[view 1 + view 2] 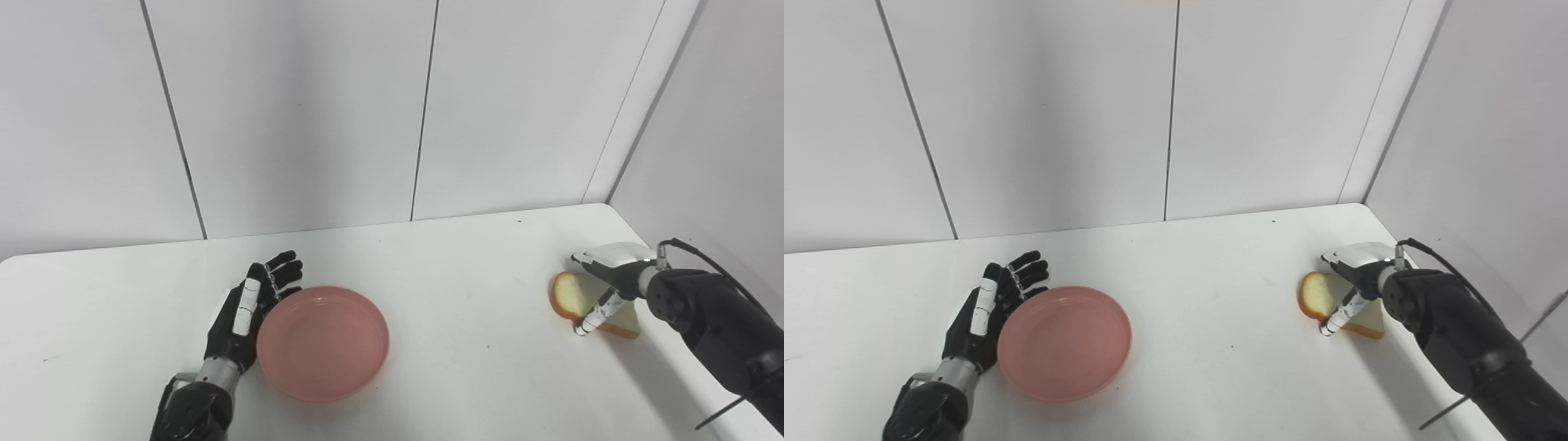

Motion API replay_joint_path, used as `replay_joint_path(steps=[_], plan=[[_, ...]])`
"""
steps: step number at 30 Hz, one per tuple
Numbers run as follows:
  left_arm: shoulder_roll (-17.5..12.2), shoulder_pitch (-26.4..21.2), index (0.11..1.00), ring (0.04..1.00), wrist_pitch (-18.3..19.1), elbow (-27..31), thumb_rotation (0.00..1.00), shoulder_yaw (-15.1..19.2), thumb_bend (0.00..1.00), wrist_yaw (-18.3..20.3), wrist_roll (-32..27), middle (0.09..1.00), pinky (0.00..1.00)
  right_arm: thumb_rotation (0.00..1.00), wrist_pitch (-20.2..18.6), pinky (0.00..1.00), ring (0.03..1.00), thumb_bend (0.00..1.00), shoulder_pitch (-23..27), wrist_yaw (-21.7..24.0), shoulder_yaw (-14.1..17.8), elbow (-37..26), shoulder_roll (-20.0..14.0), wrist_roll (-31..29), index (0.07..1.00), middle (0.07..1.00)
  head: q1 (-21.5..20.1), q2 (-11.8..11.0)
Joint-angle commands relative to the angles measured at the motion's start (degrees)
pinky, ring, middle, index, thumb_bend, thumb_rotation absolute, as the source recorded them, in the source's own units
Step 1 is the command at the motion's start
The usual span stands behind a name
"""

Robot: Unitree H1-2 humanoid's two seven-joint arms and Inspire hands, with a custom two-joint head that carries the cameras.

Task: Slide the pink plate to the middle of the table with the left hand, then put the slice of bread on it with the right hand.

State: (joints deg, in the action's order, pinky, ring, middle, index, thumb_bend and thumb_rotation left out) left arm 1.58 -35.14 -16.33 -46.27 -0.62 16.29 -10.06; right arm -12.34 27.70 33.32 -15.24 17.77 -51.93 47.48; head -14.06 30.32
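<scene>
Plate: pink plate (323, 342) lower centre-left, left robot hand (248, 313) spread flat against its rim to push.
Bread: slice of bread (579, 303) far right, right robot hand (603, 288) over it; grip unclear.

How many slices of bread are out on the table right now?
1. A single tan, brown-crusted slice of bread lies flat near the right edge of the white table, partly under the robot's right hand. The hand hides part of it; no second slice shows.

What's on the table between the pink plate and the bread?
Nothing. Between the pink plate and the slice of bread there is only bare white table, and both eye views show that stretch clearly.
</scene>
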Motion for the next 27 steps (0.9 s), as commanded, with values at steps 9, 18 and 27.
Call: replay_joint_path(steps=[9, 18, 27], plan=[[-0.1, 3.2, 0.751, 0.825, 3.5, -1.8, 0.91, -0.3, 0.93, 0.8, 0.3, 0.794, 0.77, 0.43, -3.5, 1.0, 0.999, 1.0, 0.8, 2.5, 0.4, -0.3, -2.0, 0.3, 0.981, 0.998, 0.1, 0.5], [-0.1, 3.0, 0.739, 0.825, 2.9, -3.2, 0.9, -0.3, 0.95, 0.9, 0.4, 0.794, 0.79, 0.28, -4.5, 0.64, 0.714, 0.97, -1.4, -0.6, 1.8, -0.7, -0.2, -3.4, 0.854, 0.783, 0.3, 0.8], [0.0, 3.2, 0.728, 0.819, 3.5, -2.5, 0.9, -0.2, 0.95, 0.8, 0.1, 0.786, 0.78, 0.27, -0.5, 0.49, 0.572, 0.86, -2.1, -6.1, 0.1, -0.1, 0.1, -4.0, 0.715, 0.632, 0.3, 1.0]])
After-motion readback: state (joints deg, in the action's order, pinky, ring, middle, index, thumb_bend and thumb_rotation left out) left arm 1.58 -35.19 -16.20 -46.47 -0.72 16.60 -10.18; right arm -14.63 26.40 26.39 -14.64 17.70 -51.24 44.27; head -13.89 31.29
